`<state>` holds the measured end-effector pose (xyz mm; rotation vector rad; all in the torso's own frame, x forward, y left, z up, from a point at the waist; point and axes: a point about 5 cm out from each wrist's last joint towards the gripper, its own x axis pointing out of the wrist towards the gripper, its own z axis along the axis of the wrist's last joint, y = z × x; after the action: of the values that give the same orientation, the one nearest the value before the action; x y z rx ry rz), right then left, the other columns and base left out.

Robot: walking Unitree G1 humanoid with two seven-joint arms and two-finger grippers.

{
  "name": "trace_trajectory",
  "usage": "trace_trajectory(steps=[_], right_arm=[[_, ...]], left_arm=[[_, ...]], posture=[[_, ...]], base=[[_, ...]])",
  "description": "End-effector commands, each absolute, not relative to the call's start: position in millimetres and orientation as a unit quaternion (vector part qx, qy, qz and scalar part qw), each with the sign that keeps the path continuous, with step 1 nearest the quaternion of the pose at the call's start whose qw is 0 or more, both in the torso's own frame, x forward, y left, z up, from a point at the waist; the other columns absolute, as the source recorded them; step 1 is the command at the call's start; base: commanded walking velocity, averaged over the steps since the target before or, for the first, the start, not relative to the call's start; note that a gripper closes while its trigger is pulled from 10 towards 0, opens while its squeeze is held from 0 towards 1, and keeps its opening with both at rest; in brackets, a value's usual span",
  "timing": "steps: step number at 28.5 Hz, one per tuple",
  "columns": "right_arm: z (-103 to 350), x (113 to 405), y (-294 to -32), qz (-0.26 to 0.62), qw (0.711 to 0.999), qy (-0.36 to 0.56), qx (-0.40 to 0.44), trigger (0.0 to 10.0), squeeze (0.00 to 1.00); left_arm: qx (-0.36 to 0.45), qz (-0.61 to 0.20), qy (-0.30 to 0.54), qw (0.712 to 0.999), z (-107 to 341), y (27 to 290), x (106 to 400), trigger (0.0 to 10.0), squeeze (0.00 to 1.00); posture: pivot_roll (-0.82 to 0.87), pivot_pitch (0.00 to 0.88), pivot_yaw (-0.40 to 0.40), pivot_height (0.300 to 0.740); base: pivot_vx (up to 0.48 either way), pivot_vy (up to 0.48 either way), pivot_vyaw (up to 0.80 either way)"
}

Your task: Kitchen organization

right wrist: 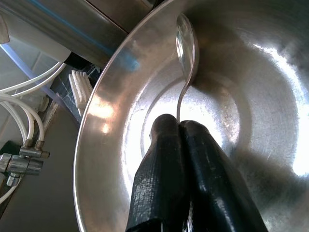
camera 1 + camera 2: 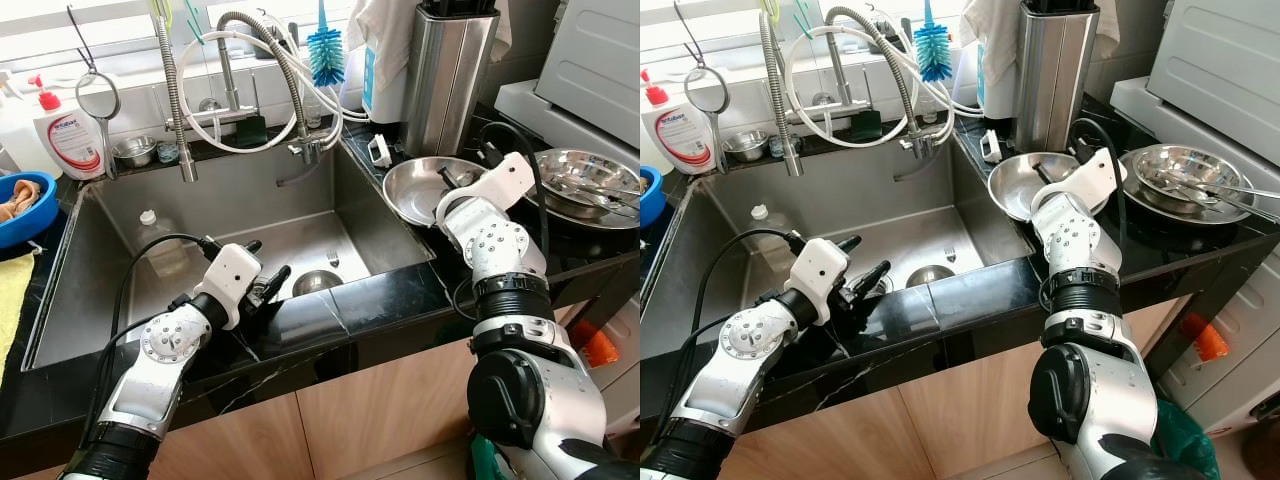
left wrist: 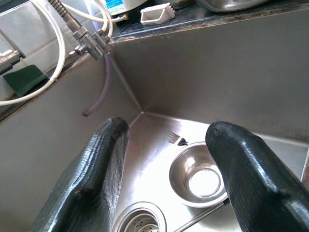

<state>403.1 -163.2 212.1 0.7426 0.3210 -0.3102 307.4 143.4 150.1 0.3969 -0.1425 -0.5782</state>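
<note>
My right gripper (image 1: 176, 124) is shut on the handle of a steel spoon (image 1: 186, 42). The spoon's head rests against the inside of a wide steel bowl (image 2: 408, 192) on the black counter right of the sink. My left gripper (image 2: 268, 262) hangs open over the sink's front edge (image 2: 330, 305), nothing between its fingers (image 3: 94, 174). Below it, on the sink floor, lie a small steel bowl (image 3: 199, 177) and a fork (image 3: 175, 138), beside the drain (image 3: 138, 220).
A second steel bowl (image 2: 588, 185) with utensils sits at the far right. A tall steel canister (image 2: 450, 75) stands behind the wide bowl. Faucet hoses (image 2: 240, 90), a blue brush (image 2: 325, 50), a soap bottle (image 2: 70, 135) and a blue bowl (image 2: 25, 205) ring the sink.
</note>
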Motion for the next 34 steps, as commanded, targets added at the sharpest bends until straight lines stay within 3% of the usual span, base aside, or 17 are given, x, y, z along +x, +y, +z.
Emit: trace_trajectory(steps=[1,3,4,5,6,7,8,12,16,21,28,29,34], right_arm=[[213,403,-161,-0.150,0.910,0.151,0.356,0.0,0.00],[219,403,-162,-0.145,0.915,0.128,0.353,0.0,0.00],[223,403,-163,-0.145,0.919,0.106,0.352,0.8,0.00],[226,402,-164,-0.145,0.920,0.091,0.351,0.8,0.00],[229,402,-164,-0.141,0.924,0.078,0.347,3.2,0.00],[232,401,-164,-0.133,0.928,0.067,0.341,7.5,0.00],[236,398,-161,-0.121,0.931,0.053,0.341,10.0,0.00],[238,396,-160,-0.113,0.934,0.046,0.337,10.0,0.00],[246,396,-151,-0.071,0.956,0.023,0.284,10.0,0.00],[255,394,-129,0.036,0.988,-0.011,0.153,10.0,0.00],[253,388,-105,0.145,0.985,-0.009,0.098,10.0,0.00],[247,384,-93,0.204,0.976,0.006,0.077,10.0,0.00],[238,377,-80,0.266,0.962,0.020,0.058,10.0,0.00]], left_arm=[[0.206,-0.294,-0.048,0.932,140,141,306,10.0,0.00],[0.206,-0.293,-0.049,0.932,140,140,306,10.0,0.00],[0.206,-0.293,-0.049,0.932,140,140,306,10.0,0.00],[0.205,-0.293,-0.050,0.932,140,140,306,10.0,0.00],[0.205,-0.293,-0.050,0.932,140,139,306,10.0,0.00],[0.205,-0.293,-0.051,0.933,141,139,306,10.0,0.00],[0.205,-0.292,-0.052,0.933,141,139,307,10.0,0.00],[0.204,-0.293,-0.053,0.933,141,139,307,10.0,0.00],[0.206,-0.290,-0.055,0.933,141,140,307,10.0,0.00],[0.201,-0.270,-0.054,0.940,141,143,309,10.0,0.00],[0.168,-0.246,-0.059,0.953,141,146,310,10.0,0.00],[0.152,-0.223,-0.062,0.961,142,151,311,10.0,0.00],[0.145,-0.203,-0.065,0.966,143,156,311,10.0,0.00]], posture=[[-0.11,0.000,0.075,0.740],[-0.11,0.000,0.073,0.740],[-0.11,0.000,0.073,0.740],[-0.11,0.000,0.072,0.740],[-0.11,0.000,0.072,0.740],[-0.11,0.000,0.072,0.740],[-0.11,0.000,0.072,0.740],[-0.12,0.000,0.072,0.740],[-0.12,0.000,0.072,0.740],[-0.11,0.000,0.067,0.740],[-0.12,0.000,0.057,0.740],[-0.12,0.000,0.053,0.740],[-0.11,0.000,0.048,0.740]], base=[[0.000,0.000,0.00],[0.000,0.000,0.00],[0.000,0.000,0.00],[0.000,0.000,0.00],[0.000,0.000,0.00],[0.000,0.000,0.00],[0.000,0.000,0.00],[0.000,0.000,0.00],[0.000,0.000,0.00],[0.000,0.000,0.00],[0.000,0.000,0.00],[0.000,0.000,0.00],[0.000,0.000,0.00]])
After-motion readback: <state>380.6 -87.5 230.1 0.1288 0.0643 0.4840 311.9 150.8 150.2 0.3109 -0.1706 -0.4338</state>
